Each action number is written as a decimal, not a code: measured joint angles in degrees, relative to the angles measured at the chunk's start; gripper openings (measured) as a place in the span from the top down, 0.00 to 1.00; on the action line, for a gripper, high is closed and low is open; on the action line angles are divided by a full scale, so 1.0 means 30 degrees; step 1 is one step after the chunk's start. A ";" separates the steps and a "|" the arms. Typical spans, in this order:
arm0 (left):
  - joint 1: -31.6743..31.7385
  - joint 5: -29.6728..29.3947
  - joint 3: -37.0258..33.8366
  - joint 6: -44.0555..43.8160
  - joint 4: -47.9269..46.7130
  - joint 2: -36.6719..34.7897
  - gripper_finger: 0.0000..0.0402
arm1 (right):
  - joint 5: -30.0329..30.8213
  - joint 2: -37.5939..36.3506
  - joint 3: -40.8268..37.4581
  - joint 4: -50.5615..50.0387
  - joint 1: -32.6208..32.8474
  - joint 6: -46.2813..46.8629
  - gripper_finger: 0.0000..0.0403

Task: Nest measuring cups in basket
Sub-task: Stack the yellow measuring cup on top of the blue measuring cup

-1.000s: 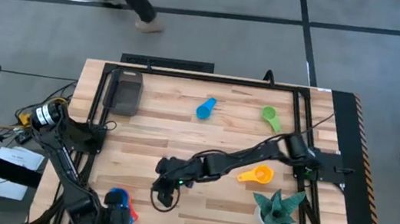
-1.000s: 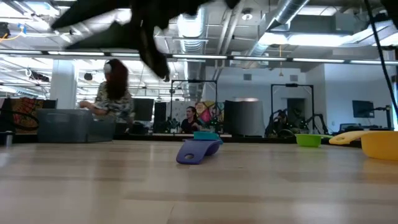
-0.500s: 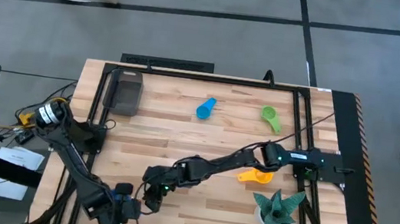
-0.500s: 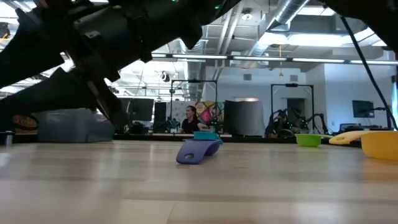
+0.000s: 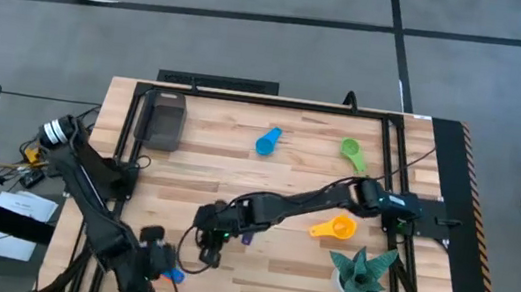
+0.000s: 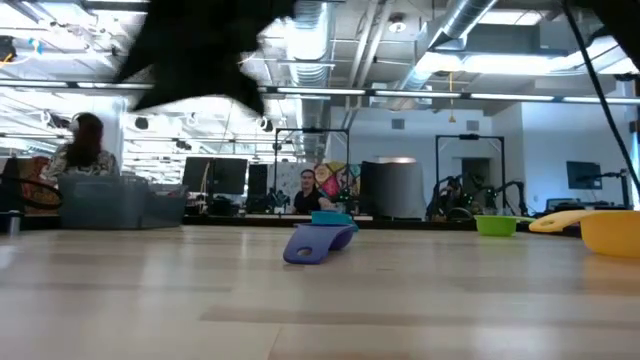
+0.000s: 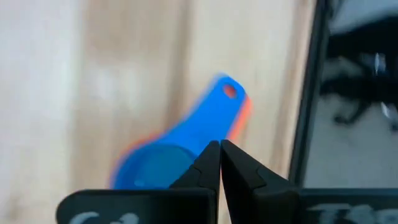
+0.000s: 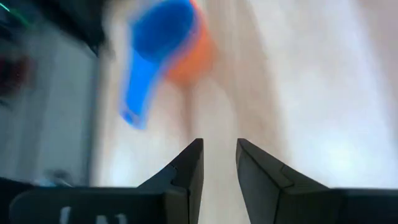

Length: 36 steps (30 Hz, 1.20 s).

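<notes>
A blue measuring cup [image 7: 180, 146] sits nested in an orange-red cup [image 7: 244, 115] at the table's near left [image 5: 173, 276]. My left gripper [image 7: 219, 146] is shut right over the blue cup, near where the handle joins the bowl. My right gripper [image 8: 219, 146], slightly open, hovers to the right of that pair [image 5: 210, 253] and touches nothing; the blue cup [image 8: 158, 28] lies ahead of it. A dark blue cup [image 6: 318, 243] rests on the table mid-board. Light blue [image 5: 268, 141], green [image 5: 352, 154] and yellow [image 5: 333, 227] cups lie apart. The dark grey basket [image 5: 163, 118] stands at the far left. My left gripper has its shut fingertips [image 7: 211, 155] over the blue cup where the handle [image 7: 221, 102] joins the bowl, coming from above. I cannot tell whether they touch it; the wrist view looks along the fingers and hides the spot.
A teal spiky plant [image 5: 363, 273] stands at the near right corner. A black metal frame [image 5: 247, 97] runs round the table. Cables and gear lie off the left edge [image 5: 27, 161]. Bare wood lies between the basket and the light blue cup.
My right gripper swung toward the table's left, then came back a little to the right, staying low over the near middle. My left arm shifted at the near left corner, and the blue cup now shows just right of its gripper. A person on the far floor walked off left.
</notes>
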 joint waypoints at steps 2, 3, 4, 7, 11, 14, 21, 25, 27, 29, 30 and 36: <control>0.0178 -0.1960 0.0000 -0.0713 -0.0799 -0.0958 1.00 | 0.0768 -0.0771 -0.0026 -0.2196 -0.0162 -0.0758 0.71; 0.0298 -0.3170 0.0000 -0.1330 -0.1367 -0.1434 1.00 | 0.1290 -0.1229 -0.0031 -0.3310 -0.0251 -0.1135 0.71; 0.0485 -0.4458 0.0000 -0.2164 -0.1982 -0.1898 1.00 | 0.1785 -0.1749 -0.0146 -0.4524 -0.0353 -0.1538 0.71; 0.1086 -0.7624 0.0007 -0.4743 -0.3697 -0.3050 1.00 | 0.2620 -0.3404 -0.1263 -0.5856 -0.0693 -0.2108 0.71; 0.2155 -0.8883 0.0003 -0.4921 -0.4517 -0.3881 0.99 | 0.3025 -0.5951 -0.4561 -0.5817 -0.1242 -0.1828 0.70; 0.3064 -0.9073 0.0007 -0.4009 -0.4468 -0.3993 0.96 | 0.3066 -0.8208 -0.7803 -0.5023 -0.1768 -0.0838 0.71; 0.5155 -1.0225 0.0000 -0.3081 -0.4389 -0.3535 0.86 | 0.3421 -1.3471 -1.4774 -0.3634 -0.2733 0.2723 0.70; 0.7383 -0.9912 0.0000 -0.1204 -0.3078 -0.3493 0.81 | 0.3686 -1.6060 -1.7347 -0.4213 -0.2967 0.4640 0.70; 0.8549 -0.9504 0.0000 -0.0258 -0.1851 -0.3493 0.80 | 0.3659 -1.7292 -1.8233 -0.4731 -0.3145 0.5268 0.70; 0.9393 -0.8992 0.0000 0.0920 -0.0509 -0.3487 0.80 | 0.3653 -1.8333 -1.8815 -0.5379 -0.3303 0.5815 0.70; 0.9771 -0.8753 0.0000 0.1591 0.0107 -0.3446 0.80 | 0.3661 -1.8931 -1.9206 -0.5750 -0.3387 0.5911 0.70; 1.1234 -0.8060 0.0029 0.4195 0.2448 -0.3166 0.80 | 0.3662 -2.1892 -2.0856 -0.7691 -0.3523 0.6700 0.66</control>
